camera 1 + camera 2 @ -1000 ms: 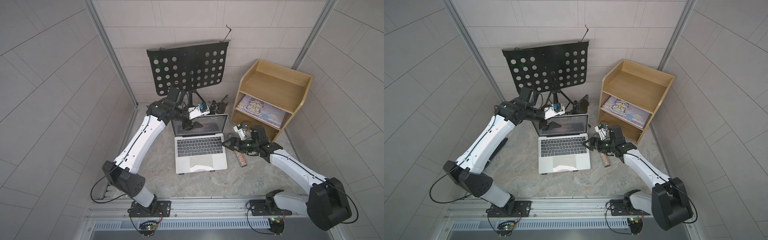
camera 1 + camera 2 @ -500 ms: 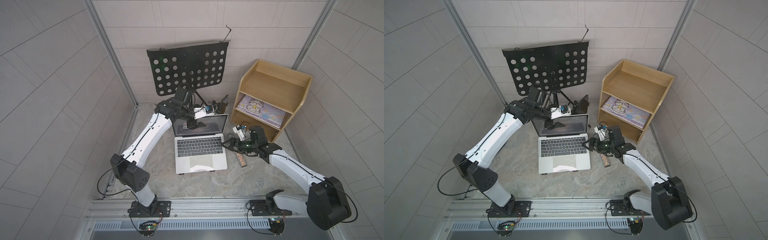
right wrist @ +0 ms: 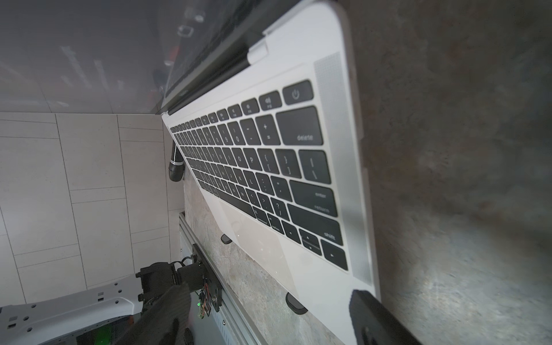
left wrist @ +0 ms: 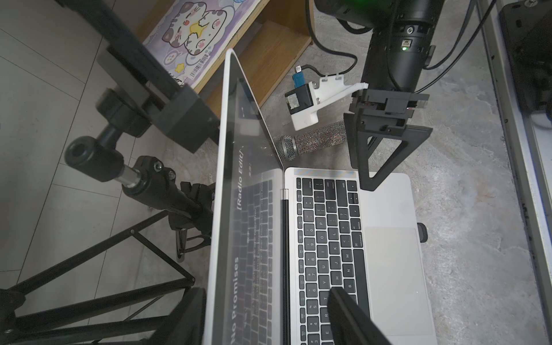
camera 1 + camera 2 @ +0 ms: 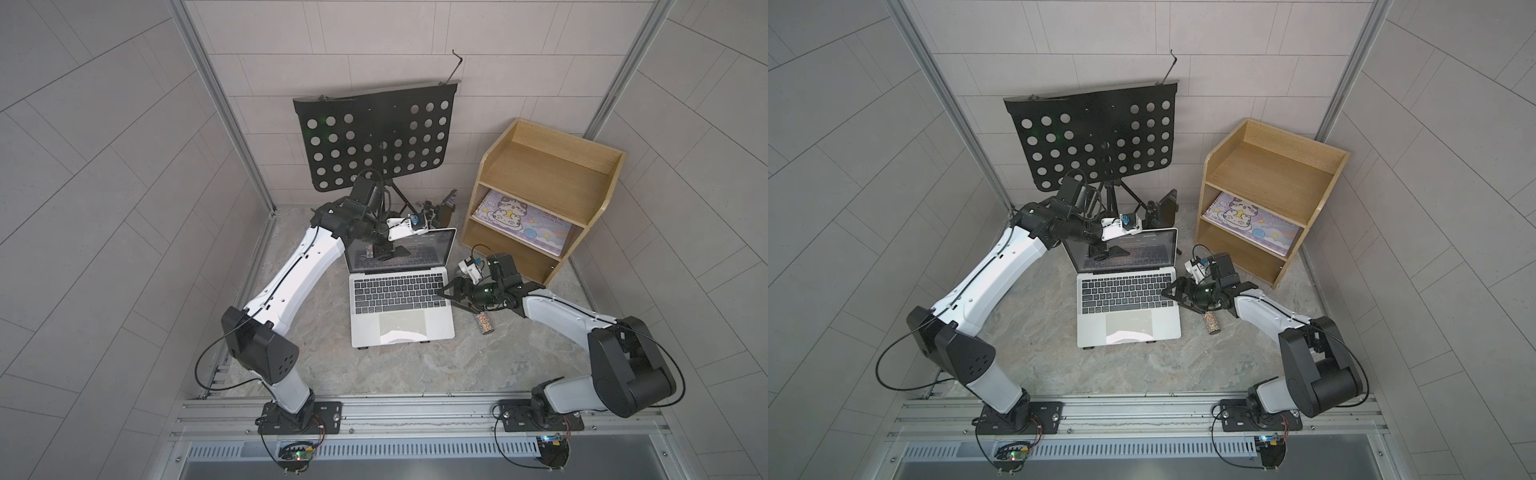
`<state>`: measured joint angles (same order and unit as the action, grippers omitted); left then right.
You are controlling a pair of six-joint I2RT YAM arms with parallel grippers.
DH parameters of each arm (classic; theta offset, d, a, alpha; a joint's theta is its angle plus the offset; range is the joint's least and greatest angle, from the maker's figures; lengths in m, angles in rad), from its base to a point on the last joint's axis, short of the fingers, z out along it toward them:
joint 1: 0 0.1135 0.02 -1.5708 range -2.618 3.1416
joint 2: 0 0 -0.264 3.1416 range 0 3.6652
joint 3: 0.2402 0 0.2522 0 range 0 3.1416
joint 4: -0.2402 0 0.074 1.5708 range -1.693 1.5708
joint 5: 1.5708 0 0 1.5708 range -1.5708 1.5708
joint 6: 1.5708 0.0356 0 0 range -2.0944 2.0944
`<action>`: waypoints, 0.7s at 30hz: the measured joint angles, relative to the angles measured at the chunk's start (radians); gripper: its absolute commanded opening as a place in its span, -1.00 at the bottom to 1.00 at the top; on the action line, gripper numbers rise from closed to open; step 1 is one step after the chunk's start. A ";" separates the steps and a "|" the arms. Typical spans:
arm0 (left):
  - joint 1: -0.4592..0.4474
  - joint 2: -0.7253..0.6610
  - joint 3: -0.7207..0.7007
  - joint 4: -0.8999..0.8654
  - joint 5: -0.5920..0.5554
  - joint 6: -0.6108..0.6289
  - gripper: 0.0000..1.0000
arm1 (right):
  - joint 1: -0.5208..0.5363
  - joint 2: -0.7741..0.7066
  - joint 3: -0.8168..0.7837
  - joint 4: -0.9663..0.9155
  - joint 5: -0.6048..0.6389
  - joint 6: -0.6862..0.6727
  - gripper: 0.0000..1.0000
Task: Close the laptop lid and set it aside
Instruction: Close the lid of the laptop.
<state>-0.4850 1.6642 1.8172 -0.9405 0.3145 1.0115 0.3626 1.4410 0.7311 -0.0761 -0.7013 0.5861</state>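
Tiled walls box in a stone-look surface (image 5: 374,374). Laptop (image 5: 401,303) sits mid-surface, open, w/ lid (image 5: 401,249) up and tilted back; screen shows faint text. Music stand (image 5: 374,137) is behind it. Shelf (image 5: 548,166) is back right, w/ notebook (image 5: 523,218) on its middle level.

Left arm (image 5: 299,282) rises from the near rail, elbow high, forearm running fwd to the lid, wrist bent toward centre. Left end effector (image 5: 390,252) hangs at the lid's top, jaws apart, gripping nothing. In the left wrist view the lid's edge passes btw its fingers (image 4: 349,316): one over the keys, the other on the lid's back side. Contact w/ lid: can't tell.

Right arm (image 5: 557,316) has its elbow folded near the rail, forearm stretched low toward the laptop's right side. Right end effector (image 5: 453,296) points at the keyboard, jaws wide, nothing held. One finger (image 4: 365,182) is over the deck's right edge; touching or not is unclear.

Mic (image 5: 483,328) lies beside the laptop, partly under the right arm. A dark object (image 5: 446,208) behind the lid is too small to ID. Both wrist views cut off their own fingers at the frame edge.
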 measured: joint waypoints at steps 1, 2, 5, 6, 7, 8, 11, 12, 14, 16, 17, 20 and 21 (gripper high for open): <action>0.000 0.000 -0.002 0.000 -0.004 0.002 0.31 | -0.002 0.007 0.002 0.005 -0.005 0.001 0.72; 0.000 0.000 -0.005 0.000 -0.008 0.002 0.31 | -0.002 0.012 0.002 0.012 -0.008 0.002 0.72; -0.006 -0.002 -0.027 -0.003 -0.021 0.006 0.30 | -0.005 0.019 0.002 0.032 -0.018 0.003 0.67; -0.007 -0.004 -0.037 -0.006 -0.025 0.009 0.30 | -0.008 0.021 0.002 0.044 -0.025 0.007 0.64; -0.008 -0.005 -0.043 -0.008 -0.028 0.010 0.30 | -0.011 0.027 0.002 0.060 -0.032 0.013 0.60; -0.009 -0.006 -0.047 -0.012 -0.029 0.010 0.30 | -0.014 0.033 0.002 0.073 -0.038 0.019 0.56; -0.009 -0.006 -0.049 -0.015 -0.032 0.011 0.29 | -0.025 0.064 0.001 0.110 -0.060 0.044 0.48; -0.010 -0.006 -0.049 -0.016 -0.033 0.011 0.29 | -0.028 0.074 0.002 0.117 -0.065 0.051 0.44; -0.011 -0.006 -0.049 -0.016 -0.034 0.011 0.29 | -0.031 0.094 0.002 0.124 -0.074 0.059 0.39; -0.011 -0.006 -0.049 -0.016 -0.035 0.011 0.29 | -0.036 0.106 0.004 0.112 -0.082 0.056 0.38; -0.011 -0.006 -0.049 -0.016 -0.035 0.011 0.29 | -0.040 0.106 0.005 0.103 -0.083 0.053 0.39; -0.011 -0.006 -0.049 -0.016 -0.036 0.011 0.29 | -0.063 0.092 0.005 0.081 -0.079 0.031 0.40; -0.012 -0.006 -0.049 -0.016 -0.036 0.011 0.29 | -0.071 0.085 0.005 0.073 -0.076 0.022 0.40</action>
<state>-0.4969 1.6585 1.7679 -0.9569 0.2787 1.0222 0.2913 1.5257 0.7357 -0.0029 -0.7769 0.6083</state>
